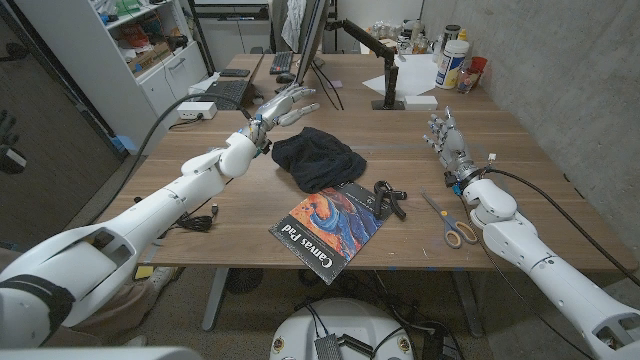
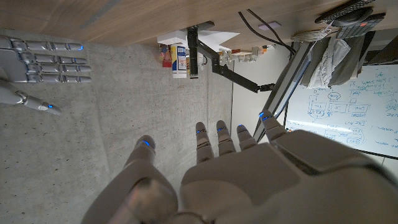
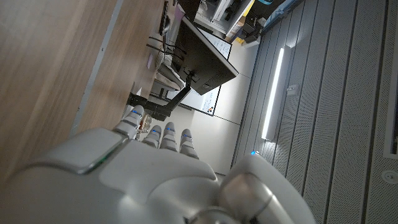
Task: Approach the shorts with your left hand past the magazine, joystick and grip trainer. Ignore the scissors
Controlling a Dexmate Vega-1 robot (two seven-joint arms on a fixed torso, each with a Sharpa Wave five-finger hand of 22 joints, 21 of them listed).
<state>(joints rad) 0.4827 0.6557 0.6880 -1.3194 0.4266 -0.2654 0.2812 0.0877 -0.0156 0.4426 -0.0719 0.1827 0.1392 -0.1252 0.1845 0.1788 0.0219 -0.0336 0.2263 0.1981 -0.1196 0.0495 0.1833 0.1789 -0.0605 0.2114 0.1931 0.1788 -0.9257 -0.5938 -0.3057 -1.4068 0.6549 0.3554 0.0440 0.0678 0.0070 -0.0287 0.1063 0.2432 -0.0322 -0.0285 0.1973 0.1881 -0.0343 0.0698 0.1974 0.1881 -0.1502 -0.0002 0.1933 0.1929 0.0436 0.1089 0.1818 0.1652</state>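
The black shorts lie crumpled at the table's middle. My left hand hovers just beyond their far left corner, fingers spread and holding nothing; its wrist view shows those fingers apart. A colourful magazine lies near the front edge, with the black grip trainer at its right corner. A small black joystick with a cable sits under my left forearm. My right hand stands upright at the right with its fingers straight and empty, also seen as the right hand and the right hand.
Scissors with tan handles lie in front of my right hand. At the back stand a monitor arm, a keyboard, white paper and bottles. A white power box sits at the left edge.
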